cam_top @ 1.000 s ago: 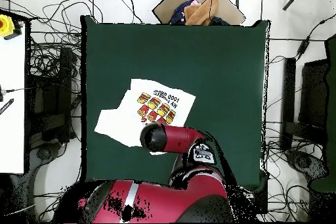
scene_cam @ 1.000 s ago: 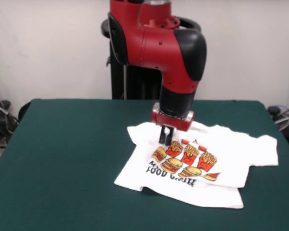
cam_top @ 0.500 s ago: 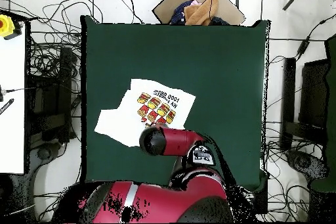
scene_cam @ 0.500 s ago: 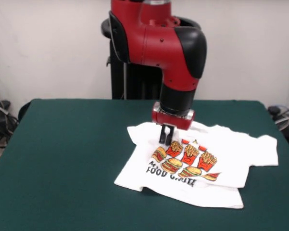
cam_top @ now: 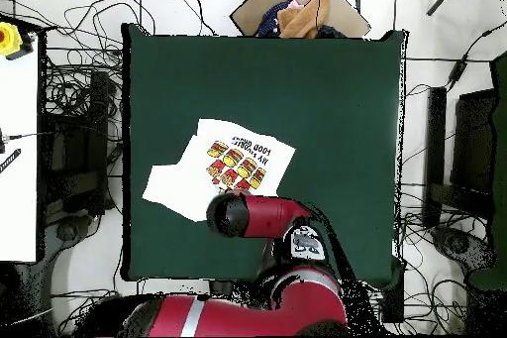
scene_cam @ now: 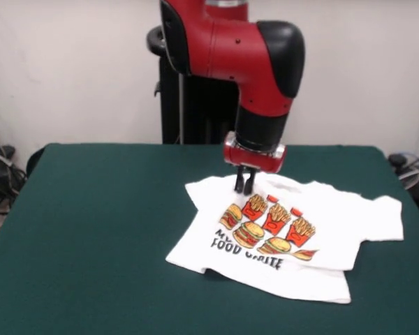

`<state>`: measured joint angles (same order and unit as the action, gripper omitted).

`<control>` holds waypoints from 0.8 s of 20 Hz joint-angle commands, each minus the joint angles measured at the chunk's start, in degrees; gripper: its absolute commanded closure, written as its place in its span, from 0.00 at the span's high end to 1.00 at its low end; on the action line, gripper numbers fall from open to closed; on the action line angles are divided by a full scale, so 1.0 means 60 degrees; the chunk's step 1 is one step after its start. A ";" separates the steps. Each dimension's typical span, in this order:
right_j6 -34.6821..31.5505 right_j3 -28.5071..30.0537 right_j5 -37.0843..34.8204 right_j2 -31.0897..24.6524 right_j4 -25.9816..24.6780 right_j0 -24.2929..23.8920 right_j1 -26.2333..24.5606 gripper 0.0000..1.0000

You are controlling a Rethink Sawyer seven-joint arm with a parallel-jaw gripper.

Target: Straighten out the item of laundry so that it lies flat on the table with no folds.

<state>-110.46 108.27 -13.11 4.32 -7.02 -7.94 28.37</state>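
Note:
The item of laundry (scene_cam: 286,234), a white T-shirt with a burger-and-fries print, lies right of centre on the green table (scene_cam: 91,223). Its print faces up, one sleeve reaches to the right, and the near hem is doubled over itself. My gripper (scene_cam: 244,190) stands upright at the shirt's far part, just above the print, with its fingers close together and pinching the cloth. In the overhead view the shirt (cam_top: 198,170) shows on the table (cam_top: 327,106), and the arm (cam_top: 253,217) covers the gripper.
An open cardboard box of clothes (cam_top: 297,12) sits past the table's far edge in the overhead view. Cables lie on the floor around the table. Wide green surface stretches left of the shirt (scene_cam: 91,209).
The gripper moved slightly up, drawing the cloth with it. The print now lies flatter and shows more fully.

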 commanded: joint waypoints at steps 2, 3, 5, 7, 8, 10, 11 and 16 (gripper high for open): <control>-0.0774 0.1181 -0.1527 -0.1120 0.0252 -0.0133 0.1405 0.00; -0.0791 0.1294 -0.1392 -0.1132 0.0192 -0.0158 0.1379 0.00; -0.0756 0.1418 -0.1132 -0.1145 0.0027 -0.0199 0.1212 0.00; -0.0769 0.1440 -0.0586 -0.1155 -0.0155 -0.0261 0.0789 0.00; -0.0816 0.1446 -0.0263 -0.1109 -0.0245 -0.0248 0.0564 0.00; -0.0960 0.1387 0.0428 -0.0945 -0.0410 -0.0170 0.0093 0.00; -0.1012 0.1313 0.0684 -0.0846 -0.0487 -0.0107 -0.0113 0.00; -0.1130 0.0985 0.1284 -0.0580 -0.0650 0.0082 -0.0799 0.00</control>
<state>-110.46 114.30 -9.93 3.32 -8.95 -8.22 29.75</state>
